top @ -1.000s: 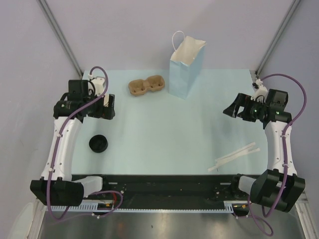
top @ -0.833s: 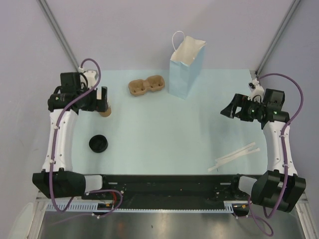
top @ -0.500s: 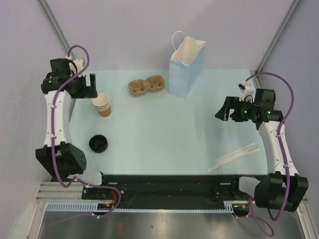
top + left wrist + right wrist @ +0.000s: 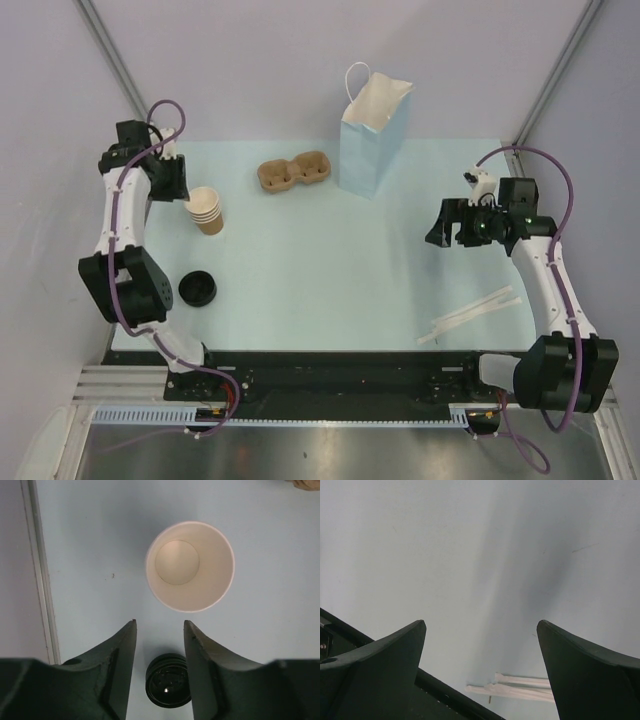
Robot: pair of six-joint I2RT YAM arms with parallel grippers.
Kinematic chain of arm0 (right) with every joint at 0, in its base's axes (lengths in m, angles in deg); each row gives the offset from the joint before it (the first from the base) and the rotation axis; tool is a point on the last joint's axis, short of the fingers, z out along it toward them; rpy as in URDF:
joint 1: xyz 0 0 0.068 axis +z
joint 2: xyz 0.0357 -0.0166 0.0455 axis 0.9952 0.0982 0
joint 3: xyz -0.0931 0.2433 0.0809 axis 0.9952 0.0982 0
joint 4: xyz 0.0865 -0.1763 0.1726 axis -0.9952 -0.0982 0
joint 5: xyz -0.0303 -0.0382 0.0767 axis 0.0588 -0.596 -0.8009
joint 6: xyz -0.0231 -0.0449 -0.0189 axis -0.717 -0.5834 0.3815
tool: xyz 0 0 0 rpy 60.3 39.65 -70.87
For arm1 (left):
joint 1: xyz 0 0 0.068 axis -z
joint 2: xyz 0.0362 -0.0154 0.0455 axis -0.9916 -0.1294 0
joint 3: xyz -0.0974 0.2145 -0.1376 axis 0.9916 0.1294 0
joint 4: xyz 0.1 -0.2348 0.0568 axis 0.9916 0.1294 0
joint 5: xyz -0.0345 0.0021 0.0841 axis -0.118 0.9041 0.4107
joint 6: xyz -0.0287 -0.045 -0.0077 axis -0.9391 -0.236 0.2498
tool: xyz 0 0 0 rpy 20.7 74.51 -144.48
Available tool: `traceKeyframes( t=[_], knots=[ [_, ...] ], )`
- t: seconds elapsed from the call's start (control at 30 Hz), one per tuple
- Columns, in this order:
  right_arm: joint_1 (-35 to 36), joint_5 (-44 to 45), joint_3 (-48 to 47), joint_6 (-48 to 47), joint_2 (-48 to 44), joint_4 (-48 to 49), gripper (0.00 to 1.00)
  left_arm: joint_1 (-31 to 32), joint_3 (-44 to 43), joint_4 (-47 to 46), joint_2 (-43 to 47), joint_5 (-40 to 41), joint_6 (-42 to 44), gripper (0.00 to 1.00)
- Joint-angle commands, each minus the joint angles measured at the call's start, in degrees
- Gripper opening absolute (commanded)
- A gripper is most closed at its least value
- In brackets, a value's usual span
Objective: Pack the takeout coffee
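Note:
No lidded takeout coffee is in view. A stack of lidless tan paper cups [image 4: 207, 210] stands upright at the far left of the table, and the left wrist view looks down into its cream inside [image 4: 190, 566]. A loose black lid [image 4: 197, 288] lies nearer the front; it shows on the table far below, in the gap between the left fingers [image 4: 168, 687]. My left gripper [image 4: 172, 178] hovers just behind and left of the cups, its jaws partly apart with nothing between them [image 4: 159, 622]. My right gripper [image 4: 440, 222] hangs wide open over bare table at the right [image 4: 481, 623].
A blue paper bag [image 4: 372, 135] stands open at the back centre. A brown two-cup carrier [image 4: 295, 172] lies to its left. White wrapped straws [image 4: 472, 315] lie at the front right, also under the right gripper [image 4: 520, 687]. The table's left edge [image 4: 37, 580] runs close by the cups.
The left arm has swung back toward the far-left corner, uncovering the cups, and its jaws have narrowed. The right gripper has drifted left toward the table's middle.

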Motion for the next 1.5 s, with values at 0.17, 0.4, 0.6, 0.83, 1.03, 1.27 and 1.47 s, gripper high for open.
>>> traceKeyframes(
  t=[0.17, 0.4, 0.6, 0.83, 1.03, 1.27, 1.47],
  knots=[
    [1.5, 0.0, 0.1, -2.3, 2.3, 0.5, 1.0, -0.1, -4.0, -3.1, -6.1, 0.4, -0.2, 0.4],
    [1.8, 0.1, 0.1, -2.5, 3.1, 0.8, 1.0, -0.2, -4.5, -3.5, -8.6, 0.9, -0.8, 0.38],
    [1.8, 0.1, 0.1, -2.1, 3.8, 1.6, 1.0, -0.1, -4.2, -3.7, -10.3, 1.3, -1.3, 0.35],
    [1.9, -0.2, 0.1, -1.9, 4.1, 1.7, 1.0, -0.1, -4.6, -3.7, -10.7, 1.2, -1.4, 0.24],
    [2.0, 0.3, 0.1, -1.3, 4.3, 2.3, 1.0, -0.1, -5.2, -1.9, -9.0, 1.7, -1.3, 0.01],
    [2.2, 0.0, 0.1, -1.1, 4.5, 2.5, 1.0, -0.2, -7.8, 2.1, -6.5, 0.2, -1.1, 0.0],
    [2.6, -0.4, 0.1, -1.3, 4.9, 2.6, 0.99, -0.2, -7.6, 3.6, -3.0, -4.6, -0.1, 0.0]
  ],
)
